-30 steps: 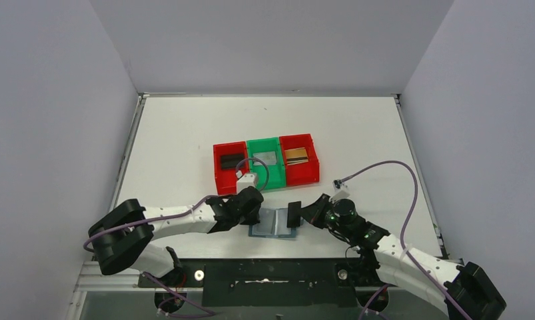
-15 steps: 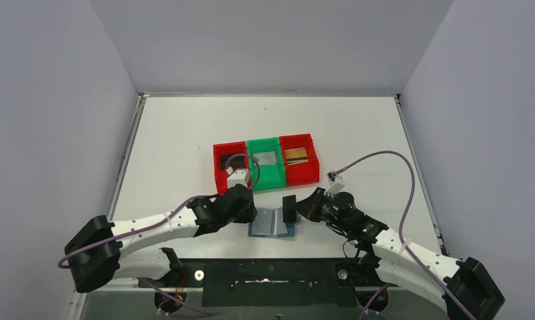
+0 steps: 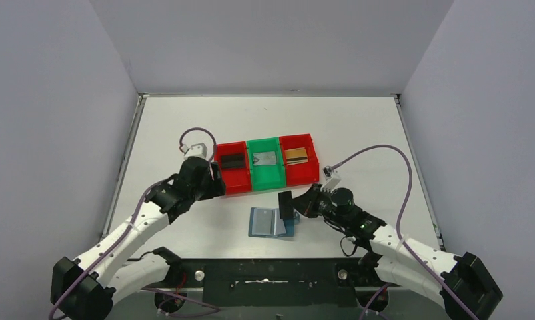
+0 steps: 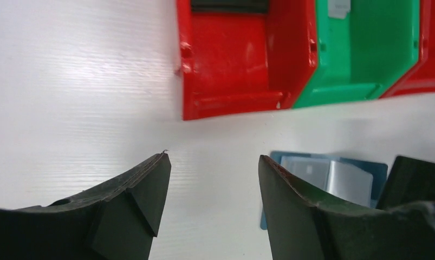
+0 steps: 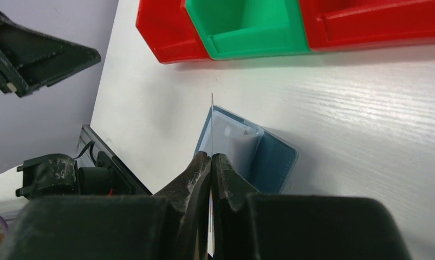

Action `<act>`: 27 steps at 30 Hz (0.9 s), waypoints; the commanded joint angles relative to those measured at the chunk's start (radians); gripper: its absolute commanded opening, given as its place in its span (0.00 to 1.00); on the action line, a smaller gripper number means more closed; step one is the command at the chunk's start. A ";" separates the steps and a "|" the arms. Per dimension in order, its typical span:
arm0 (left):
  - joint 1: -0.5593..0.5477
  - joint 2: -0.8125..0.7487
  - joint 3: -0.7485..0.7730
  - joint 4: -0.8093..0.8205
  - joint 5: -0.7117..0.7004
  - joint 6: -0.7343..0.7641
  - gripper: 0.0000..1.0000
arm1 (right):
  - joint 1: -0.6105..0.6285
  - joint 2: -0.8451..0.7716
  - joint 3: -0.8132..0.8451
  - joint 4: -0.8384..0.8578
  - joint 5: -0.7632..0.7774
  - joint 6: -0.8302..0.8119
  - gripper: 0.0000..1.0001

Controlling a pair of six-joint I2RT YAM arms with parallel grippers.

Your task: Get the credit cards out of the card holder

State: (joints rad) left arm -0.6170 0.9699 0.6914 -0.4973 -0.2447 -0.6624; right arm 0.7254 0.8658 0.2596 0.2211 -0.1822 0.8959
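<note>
The teal-blue book-fold card holder (image 3: 270,223) lay open on the white bench (image 3: 184,127), its lighter blue pocketed inside facing up, near the front edge and in front of the green plastic bin (image 3: 264,175). The right tool (image 5: 210,162) had its fingers pressed together on a thin dark card (image 3: 286,203), held on edge over the right part of the card holder. In the right wrist view this card showed only as a fine line. Whether its lower edge was free of the pocket could not be told.

The left tool (image 4: 214,162) stood well apart from the card holder, just beside the left red plastic bin (image 3: 232,181). Its fingers were spread, with only bare bench between them.

Three bins sat touching in a row. A flat black card (image 3: 232,160) lay in the left red plastic bin. A flat silver-grey card (image 3: 266,158) lay in the green plastic bin. A flat gold-brown card (image 3: 296,155) lay in the right red plastic bin (image 3: 304,175).
</note>
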 commanded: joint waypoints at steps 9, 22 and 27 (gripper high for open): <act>0.465 0.033 0.154 -0.058 0.131 0.200 0.74 | 0.000 0.115 0.253 0.042 -0.055 -0.268 0.00; 0.540 -0.203 0.043 0.014 0.062 0.163 0.90 | 0.049 0.585 0.748 -0.047 -0.073 -0.785 0.00; 0.542 -0.236 0.045 0.014 -0.006 0.159 0.91 | 0.118 0.782 0.975 -0.167 -0.041 -1.067 0.00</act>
State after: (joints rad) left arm -0.0830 0.7502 0.7277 -0.5415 -0.1844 -0.4942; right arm 0.7914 1.5513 1.0908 0.1291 -0.2413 0.1253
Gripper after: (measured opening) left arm 0.903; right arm 0.028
